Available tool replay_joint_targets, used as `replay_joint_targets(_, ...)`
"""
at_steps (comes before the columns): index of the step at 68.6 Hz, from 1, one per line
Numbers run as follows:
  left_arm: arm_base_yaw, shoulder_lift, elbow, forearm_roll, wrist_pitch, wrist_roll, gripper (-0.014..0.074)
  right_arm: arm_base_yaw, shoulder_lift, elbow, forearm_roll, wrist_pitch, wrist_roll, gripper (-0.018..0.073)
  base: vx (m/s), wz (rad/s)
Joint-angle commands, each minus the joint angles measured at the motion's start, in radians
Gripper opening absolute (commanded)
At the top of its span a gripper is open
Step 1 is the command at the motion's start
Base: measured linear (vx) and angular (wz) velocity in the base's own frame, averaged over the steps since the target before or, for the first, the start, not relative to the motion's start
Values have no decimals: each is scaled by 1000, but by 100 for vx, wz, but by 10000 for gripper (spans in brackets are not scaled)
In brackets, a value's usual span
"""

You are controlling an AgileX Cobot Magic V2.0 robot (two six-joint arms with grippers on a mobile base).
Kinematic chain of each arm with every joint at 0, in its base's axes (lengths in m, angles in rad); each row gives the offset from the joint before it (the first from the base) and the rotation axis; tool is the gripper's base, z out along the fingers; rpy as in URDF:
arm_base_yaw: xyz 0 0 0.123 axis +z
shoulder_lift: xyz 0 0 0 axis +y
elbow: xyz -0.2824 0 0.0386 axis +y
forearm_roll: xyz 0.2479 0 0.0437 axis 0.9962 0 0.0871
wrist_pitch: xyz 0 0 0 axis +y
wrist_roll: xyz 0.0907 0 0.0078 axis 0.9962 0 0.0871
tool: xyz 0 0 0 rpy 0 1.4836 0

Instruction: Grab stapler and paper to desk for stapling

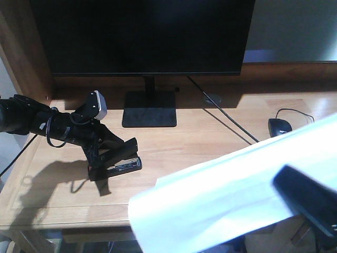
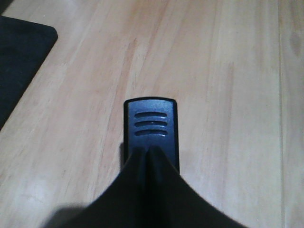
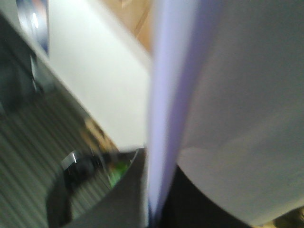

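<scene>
Now both your claws are loaded at the bench (image 1: 200, 142).
Your left claw (image 1: 110, 161) is clenched on the stapler (image 1: 126, 164) at 8 o'clock, low over the wood; whether it touches, you cannot tell. Your right claw (image 1: 287, 187) pinches the paper (image 1: 221, 200) at 5 o'clock, and the sheet hides the front-right corner. Monitor stand (image 1: 150, 108) sits at 12, mouse (image 1: 279, 126) at 2, apart from both.

View v. blurred. Paper (image 3: 237, 95) fills most of frame, its edge a pale bluish strip running btm centre to top. Right gripper (image 3: 154, 206) pinches paper at btm, dark fingers (image 3: 114, 206) tight on either side. Left of paper: striped grey surface (image 3: 33, 156). Light wood patch (image 3: 135, 14) at paper's top edge.
</scene>
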Motion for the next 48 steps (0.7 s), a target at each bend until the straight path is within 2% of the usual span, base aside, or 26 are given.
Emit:
replay_joint_targets(1,-1,-57,-22,-59,27,-9,-7,-4,58,-110,-239,6,110,-5,0,0)
replay_joint_targets(7,-1,-57,-22,-59,27,-9,-7,-4,111,-181,-425,-3,192,-5,0,0)
replay_joint_targets(16,-1,-57,-22,-59,27,-9,-7,-4,215,-260,-554,-72,250,-5,0,0)
replay_joint_targets(33,-1,-57,-22,-59,27,-9,-7,-3,431,-384,-578,-253,234,-5,0,0)
replay_joint_targets(48,-1,-57,-22,-59,27,-9,-7,14,564,-497,-601,-271,243,-5,0,0)
